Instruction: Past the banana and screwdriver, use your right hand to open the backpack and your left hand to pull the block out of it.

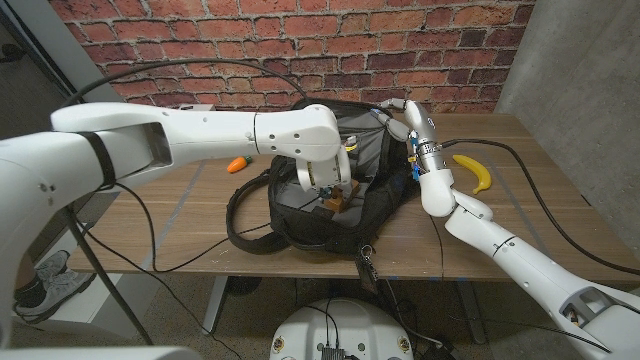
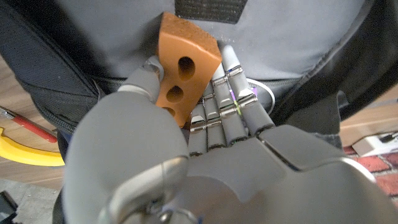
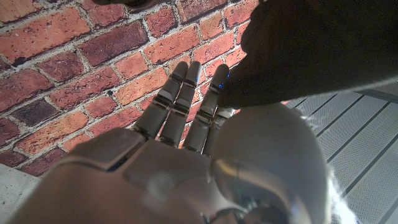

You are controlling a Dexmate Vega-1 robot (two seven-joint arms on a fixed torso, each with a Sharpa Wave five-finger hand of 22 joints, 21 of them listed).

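Block gripped inside the open backpack

Left hand (image 2: 186, 155) pinches the block (image 2: 183, 74) at frame centre; right hand (image 1: 408, 125) grips the backpack (image 1: 300, 225) flap, keeping it open.

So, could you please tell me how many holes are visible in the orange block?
3: all on the face of the orange block that the left hand holds over the open backpack, one above the other. Other faces are hidden.

Black backpack (image 1: 300, 215) lies on the wooden surface, main compartment open, grey lining exposed. Orange-brown wooden block (image 2: 183, 68) with three round holes sits inside the opening, pinched by the left hand (image 2: 205, 162). Right hand (image 1: 405, 120) holds the backpack's upper flap.
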